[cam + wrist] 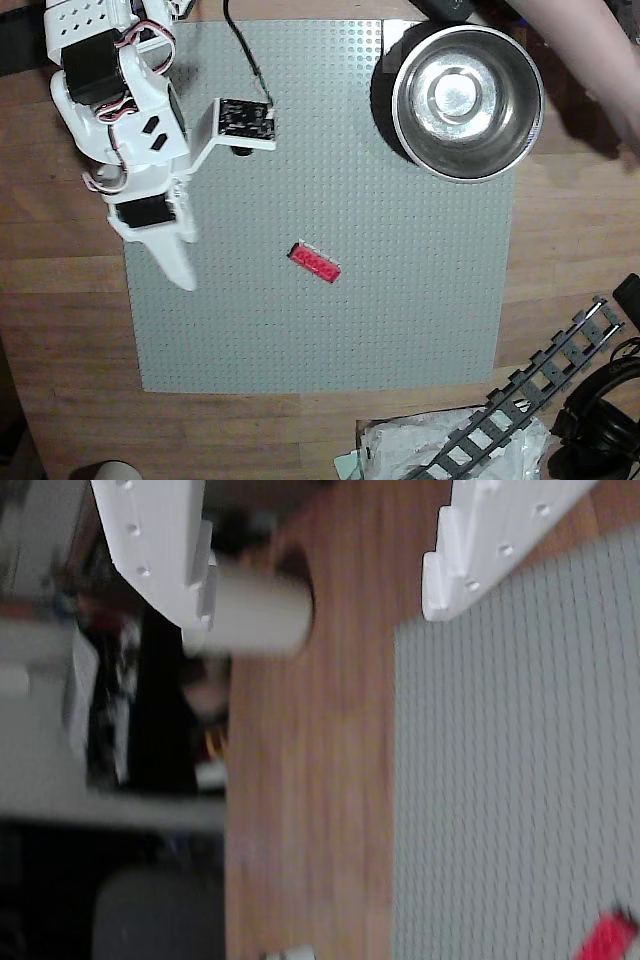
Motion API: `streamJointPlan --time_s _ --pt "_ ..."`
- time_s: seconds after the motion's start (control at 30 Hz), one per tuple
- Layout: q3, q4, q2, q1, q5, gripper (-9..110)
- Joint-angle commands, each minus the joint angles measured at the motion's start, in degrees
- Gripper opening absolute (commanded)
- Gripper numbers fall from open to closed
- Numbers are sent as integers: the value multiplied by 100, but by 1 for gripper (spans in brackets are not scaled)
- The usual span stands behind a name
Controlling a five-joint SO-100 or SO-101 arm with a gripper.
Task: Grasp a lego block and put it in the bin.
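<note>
The red-pink lego block [315, 262] lies flat on the grey studded baseplate [400, 300], near its middle. In the wrist view it shows at the lower right corner [607, 937]. The shiny steel bowl [467, 100] stands at the baseplate's top right corner and looks empty. My gripper [183, 275] hangs over the baseplate's left edge, well left of the block. In the wrist view the gripper [320, 600] is open and empty, with both white fingers [170, 550] spread wide apart above wood and baseplate [510, 780].
A person's arm [580, 50] reaches in at the top right beside the bowl. A toy rail track [540, 395], a plastic bag [440, 450] and headphones [600, 400] lie at the bottom right. A white cylinder [255, 610] stands near the wooden table's edge.
</note>
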Motion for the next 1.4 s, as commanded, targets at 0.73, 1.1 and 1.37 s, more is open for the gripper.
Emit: streamJointPlan --time_s 0.73,1.1,1.37 --pt "-3164 -1037 -6337 -1301 3612 19" --pt "-4772 -932 -8183 -1266 4271 19" --pt "-5405 -694 -9141 -1266 4605 19"
